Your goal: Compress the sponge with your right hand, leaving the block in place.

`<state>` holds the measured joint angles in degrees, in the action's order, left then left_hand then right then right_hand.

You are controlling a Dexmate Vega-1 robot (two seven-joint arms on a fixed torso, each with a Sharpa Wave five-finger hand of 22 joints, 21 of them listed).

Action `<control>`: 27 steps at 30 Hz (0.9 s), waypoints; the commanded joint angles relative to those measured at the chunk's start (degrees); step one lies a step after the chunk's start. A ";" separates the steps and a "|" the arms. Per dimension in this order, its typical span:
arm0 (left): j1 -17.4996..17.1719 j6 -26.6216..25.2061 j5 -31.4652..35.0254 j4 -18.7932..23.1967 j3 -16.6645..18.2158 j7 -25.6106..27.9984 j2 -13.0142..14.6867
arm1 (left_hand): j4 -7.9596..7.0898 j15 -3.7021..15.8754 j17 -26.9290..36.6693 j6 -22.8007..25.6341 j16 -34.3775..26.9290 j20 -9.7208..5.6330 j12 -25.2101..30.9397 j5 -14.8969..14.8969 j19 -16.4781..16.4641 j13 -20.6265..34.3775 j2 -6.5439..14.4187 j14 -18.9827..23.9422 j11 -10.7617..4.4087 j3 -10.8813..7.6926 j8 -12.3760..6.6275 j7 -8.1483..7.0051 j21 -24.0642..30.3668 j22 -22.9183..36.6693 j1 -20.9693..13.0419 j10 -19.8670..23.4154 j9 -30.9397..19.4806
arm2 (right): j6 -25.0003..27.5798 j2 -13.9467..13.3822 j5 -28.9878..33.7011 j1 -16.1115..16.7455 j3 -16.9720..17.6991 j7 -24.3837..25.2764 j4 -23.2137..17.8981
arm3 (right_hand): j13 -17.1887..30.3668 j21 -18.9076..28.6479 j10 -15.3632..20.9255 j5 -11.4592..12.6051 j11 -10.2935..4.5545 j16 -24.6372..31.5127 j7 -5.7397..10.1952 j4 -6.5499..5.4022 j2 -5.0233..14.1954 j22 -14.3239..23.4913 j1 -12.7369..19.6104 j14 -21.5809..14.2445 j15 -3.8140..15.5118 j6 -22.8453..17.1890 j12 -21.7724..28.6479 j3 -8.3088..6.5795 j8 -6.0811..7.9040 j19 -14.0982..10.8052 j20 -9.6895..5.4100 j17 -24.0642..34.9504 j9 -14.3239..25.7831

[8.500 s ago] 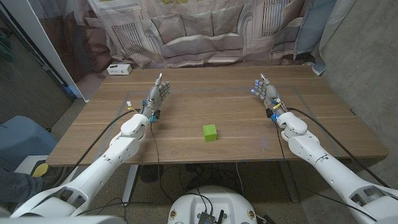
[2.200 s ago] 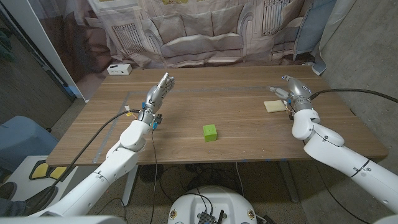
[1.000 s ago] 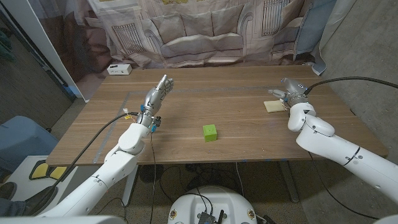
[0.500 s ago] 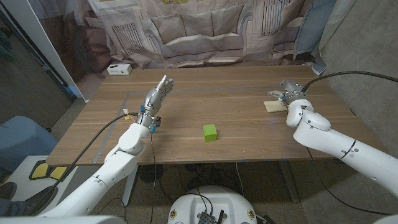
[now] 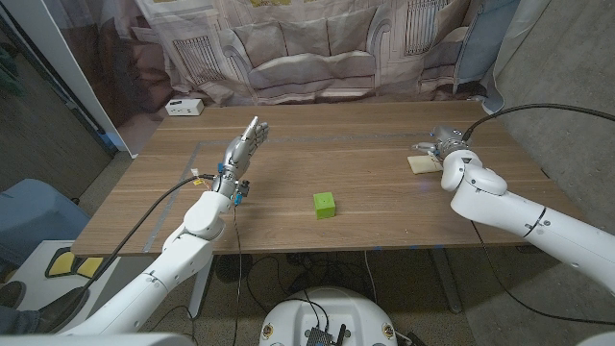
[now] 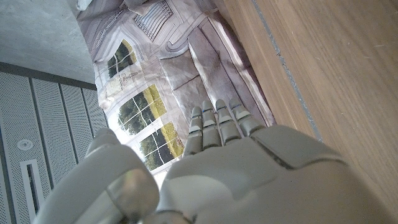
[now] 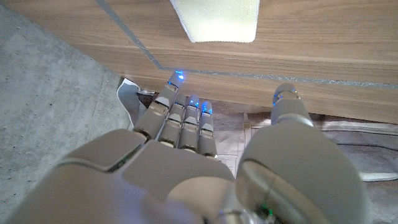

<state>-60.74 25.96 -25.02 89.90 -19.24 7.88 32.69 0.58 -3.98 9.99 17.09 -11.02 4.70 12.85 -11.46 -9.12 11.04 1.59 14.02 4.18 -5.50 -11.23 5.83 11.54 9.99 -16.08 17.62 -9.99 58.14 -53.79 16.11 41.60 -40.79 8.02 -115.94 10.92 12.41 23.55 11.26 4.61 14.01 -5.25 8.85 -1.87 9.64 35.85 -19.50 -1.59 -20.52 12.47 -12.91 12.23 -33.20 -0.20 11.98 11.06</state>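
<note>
Hovering at the far right of the tabletop point(image 5: 365, 144), the right robot hand point(image 5: 444, 141) is seen poised just beside the sponge point(image 5: 421, 164), a pale flat pad lying on the wood. From the right wrist view the fingers point(image 7: 186, 115) are shown extended and close together, holding nothing, with the sponge point(image 7: 216, 18) lying beyond the fingertips; contact cannot be confirmed. The step in hand is judged to be the approach, with the squeeze itself not yet made. For a clean press, the palm should be brought squarely over the sponge's middle and lowered straight, so the pad is flattened rather than skidded toward the table edge nearby.

The green block point(image 5: 325, 204) is found near the middle of the tabletop, well apart from the sponge, so little risk of disturbing it is expected. The left robot hand point(image 5: 243, 146) is held up over the left side, fingers straight and together, gripping nothing. A small white box point(image 5: 184, 107) is noted at the far left corner, and a printed curtain point(image 5: 317, 43) is hung behind. Nothing is seen standing between hand and sponge.
</note>
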 commanded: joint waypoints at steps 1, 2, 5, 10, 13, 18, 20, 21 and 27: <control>-0.07 -0.47 0.18 0.72 0.11 0.33 0.23 | 0.33 0.14 0.28 0.62 0.06 0.21 -0.20 0.17 -0.52 0.21 0.32 0.65 -0.05 -0.08 0.16 0.18 -0.11 0.21 -0.45 0.50 -0.34 | 1.11 0.38 -0.18 -3.56 -3.06 -2.29 1.91 | 0.16 0.52 1.06 0.46 -0.04 0.63 0.12 0.34 -0.10 0.15 0.81 -0.92 0.21 -0.77 0.49 -0.22 0.55 -1.06 -0.06 -0.04 0.28; -0.05 -0.44 0.18 0.72 0.12 0.31 0.24 | 0.34 0.16 0.28 0.63 0.07 0.20 -0.22 0.17 -0.53 0.21 0.33 0.65 -0.19 -0.08 0.16 0.16 -0.11 0.21 -0.45 0.47 -0.34 | 1.33 0.44 -0.17 -3.90 -3.35 -2.62 2.10 | 0.16 0.53 1.17 0.46 -0.12 0.63 0.14 0.35 -0.13 0.15 0.87 -0.99 0.20 -0.84 0.51 -0.22 0.56 -1.16 -0.10 -0.05 0.28; -0.04 -0.50 0.26 0.78 0.14 0.35 0.29 | 0.36 0.16 0.28 0.65 0.08 0.21 -0.26 0.18 -0.53 0.21 0.37 0.65 -0.07 -0.09 0.17 0.17 -0.12 0.21 -0.47 0.42 -0.34 | 1.83 0.49 -0.06 -5.00 -4.36 -3.70 2.67 | 0.15 0.50 1.20 0.47 -0.10 0.59 0.09 0.38 -0.15 0.15 1.03 -0.99 0.25 -0.86 0.48 -0.23 0.54 -1.22 -0.14 -0.06 0.28; -0.10 -0.58 0.20 0.81 0.22 0.44 0.31 | 0.41 0.11 0.28 0.66 0.08 0.23 -0.26 0.19 -0.54 0.21 0.40 0.69 0.08 -0.10 0.19 0.21 -0.13 0.22 -0.49 0.49 -0.34 | 1.68 0.69 0.11 -5.67 -5.12 -3.78 3.45 | 0.14 0.41 1.24 0.48 -0.03 0.58 0.10 0.41 -0.14 0.14 1.32 -1.13 0.32 -0.87 0.42 -0.28 0.48 -1.24 -0.07 -0.08 0.28; -0.27 -0.71 0.68 1.02 0.29 1.04 0.31 | 0.43 0.11 0.27 0.63 0.09 0.19 -0.29 0.20 -0.55 0.21 0.42 0.69 -0.01 -0.10 0.21 0.16 -0.13 0.22 -0.49 0.47 -0.34 | 1.80 0.83 0.23 -6.21 -5.65 -4.25 3.77 | 0.12 0.47 1.96 0.47 -0.15 0.76 0.39 0.35 -0.13 0.15 1.60 -1.85 0.54 -1.59 0.59 -0.29 0.67 -1.79 -0.21 -0.09 0.28; -0.32 -0.83 0.75 1.09 0.36 1.23 0.32 | 0.48 0.17 0.28 0.68 0.09 0.13 -0.31 0.21 -0.56 0.21 0.46 0.71 -0.18 -0.11 0.21 0.25 -0.15 0.22 -0.51 0.48 -0.34 | 2.64 1.25 0.44 -7.84 -7.16 -5.97 4.80 | 0.11 0.45 2.05 0.46 -0.27 0.74 0.42 0.31 -0.16 0.16 1.70 -1.95 0.64 -1.65 0.55 -0.26 0.64 -1.95 -0.26 -0.09 0.28; -0.31 -0.83 0.78 1.08 0.37 1.25 0.31 | 0.49 0.20 0.28 0.67 0.09 0.16 -0.32 0.21 -0.56 0.21 0.47 0.73 -0.13 -0.11 0.22 0.22 -0.15 0.22 -0.52 0.48 -0.34 | 2.65 1.34 0.29 -8.08 -7.33 -6.22 5.15 | 0.10 0.41 2.01 0.46 -0.27 0.69 0.40 0.31 -0.17 0.16 1.77 -1.88 0.64 -1.55 0.51 -0.26 0.57 -1.95 -0.27 -0.10 0.28; -0.32 -0.82 0.81 1.08 0.38 1.30 0.30 | 0.50 0.17 0.28 0.67 0.11 0.15 -0.32 0.21 -0.56 0.21 0.48 0.70 -0.13 -0.11 0.23 0.24 -0.15 0.22 -0.52 0.50 -0.34 | 2.65 1.34 0.20 -8.21 -7.43 -6.41 5.33 | 0.10 0.40 2.00 0.46 -0.25 0.68 0.36 0.31 -0.17 0.16 1.79 -1.87 0.64 -1.53 0.49 -0.26 0.56 -1.95 -0.28 -0.10 0.28; -0.32 -0.57 0.79 0.91 0.44 1.38 0.14 | 0.54 0.16 0.27 0.68 0.13 0.18 -0.34 0.23 -0.57 0.22 0.52 0.67 0.03 -0.12 0.24 0.19 -0.16 0.22 -0.53 0.53 -0.35 | 2.52 1.33 0.00 -8.66 -7.94 -6.83 6.17 | 0.09 0.09 1.54 0.48 -0.17 0.43 0.29 0.31 -0.10 0.17 2.18 -1.50 0.52 -1.02 0.19 -0.33 0.25 -1.53 -0.23 -0.10 0.28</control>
<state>-60.98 25.27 -24.41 90.83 -18.92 8.94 32.94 0.76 -3.67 9.99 17.40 -11.02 4.70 12.85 -11.47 -9.12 11.04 1.90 14.33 4.08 -5.31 -11.01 6.15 11.54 9.99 -16.38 17.72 -9.99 60.42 -52.71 16.21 34.50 -47.22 2.58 -111.34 10.93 12.85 24.98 11.26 4.41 14.42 -4.70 9.08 -2.09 9.75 37.28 -20.89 -0.92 -21.81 12.81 -13.14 12.55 -34.72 -0.31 11.71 11.05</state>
